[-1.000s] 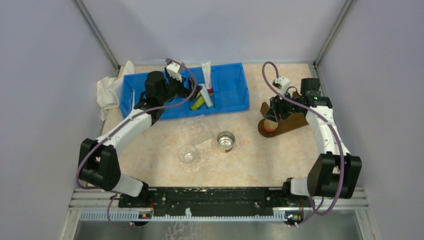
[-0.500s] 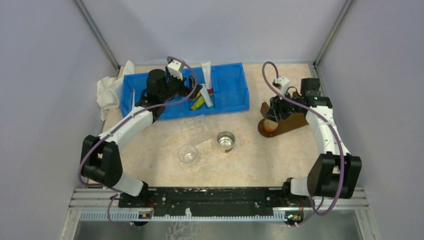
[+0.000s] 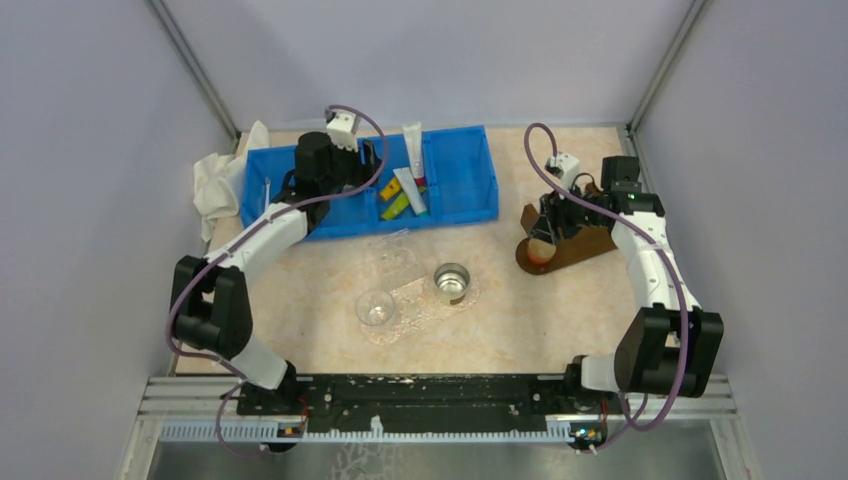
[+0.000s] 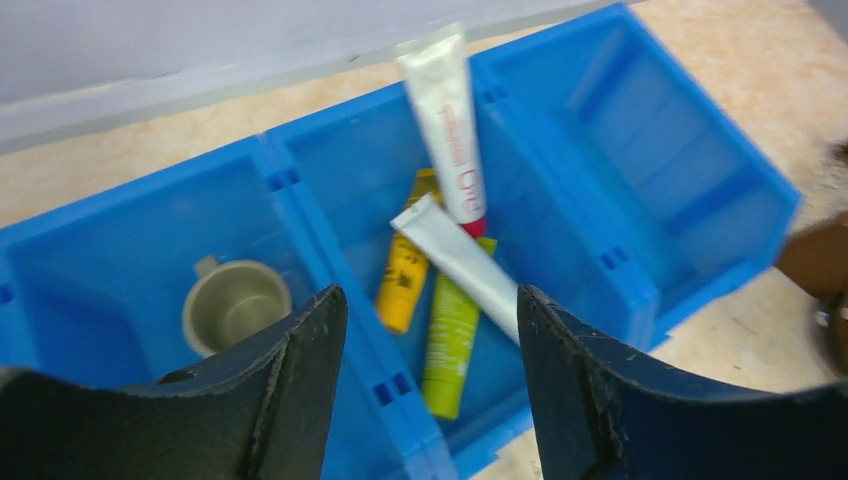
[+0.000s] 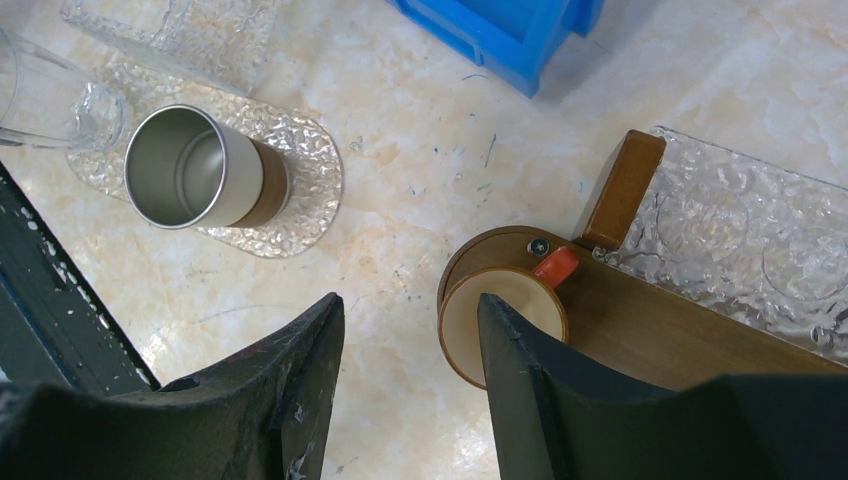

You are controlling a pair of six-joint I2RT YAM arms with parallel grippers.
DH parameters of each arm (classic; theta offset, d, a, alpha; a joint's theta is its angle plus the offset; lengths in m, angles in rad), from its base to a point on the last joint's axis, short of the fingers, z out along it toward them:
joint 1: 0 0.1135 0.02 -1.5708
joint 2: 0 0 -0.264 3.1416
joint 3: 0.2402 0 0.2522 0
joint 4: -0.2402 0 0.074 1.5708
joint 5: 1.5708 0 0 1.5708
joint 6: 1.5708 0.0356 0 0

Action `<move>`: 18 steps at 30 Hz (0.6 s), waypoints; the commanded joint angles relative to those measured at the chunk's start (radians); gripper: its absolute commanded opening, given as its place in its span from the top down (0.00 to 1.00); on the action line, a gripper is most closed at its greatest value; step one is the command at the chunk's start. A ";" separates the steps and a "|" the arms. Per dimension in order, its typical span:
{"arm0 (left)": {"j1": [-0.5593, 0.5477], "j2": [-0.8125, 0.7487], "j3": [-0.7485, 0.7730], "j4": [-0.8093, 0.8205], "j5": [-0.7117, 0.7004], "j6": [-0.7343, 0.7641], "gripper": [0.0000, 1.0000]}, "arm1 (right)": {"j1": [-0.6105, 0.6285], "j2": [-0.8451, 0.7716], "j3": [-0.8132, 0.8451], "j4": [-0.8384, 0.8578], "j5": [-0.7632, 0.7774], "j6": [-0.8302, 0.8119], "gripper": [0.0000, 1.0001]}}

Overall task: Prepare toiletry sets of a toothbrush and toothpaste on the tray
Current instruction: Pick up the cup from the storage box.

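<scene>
Shifts the left pincer (image 4: 428,330) slightly farther back over the blue bin (image 4: 700,190), spread wide, empty, framing the toothpaste tubes (image 4: 465,265) in its middle compartment. Keeps the right pincer (image 5: 410,330) parted, empty, above the wooden stand (image 5: 640,340). Looks like lining up a tube pick.

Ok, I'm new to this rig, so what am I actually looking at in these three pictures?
It's a two-armed robot at a table. The overhead picture shows both arms; the other two come from a camera on each wrist, the dark prongs being that arm's fingers. The left gripper hovers open over a blue bin with four toothpaste tubes and a cup. The right gripper, open too, hangs by a brown wooden stand. A metal cup and a glass stand mid-table. Nothing is held.
</scene>
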 commanded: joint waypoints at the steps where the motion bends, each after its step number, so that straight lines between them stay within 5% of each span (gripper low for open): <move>1: 0.070 0.048 0.037 -0.017 -0.078 -0.055 0.35 | -0.008 -0.026 -0.009 0.044 -0.034 -0.004 0.48; 12: 0.139 0.249 0.185 -0.185 -0.088 -0.065 0.67 | -0.007 -0.023 -0.013 0.047 -0.038 -0.001 0.48; 18: 0.139 0.316 0.253 -0.248 -0.071 -0.036 0.65 | -0.007 -0.020 -0.014 0.049 -0.040 0.000 0.48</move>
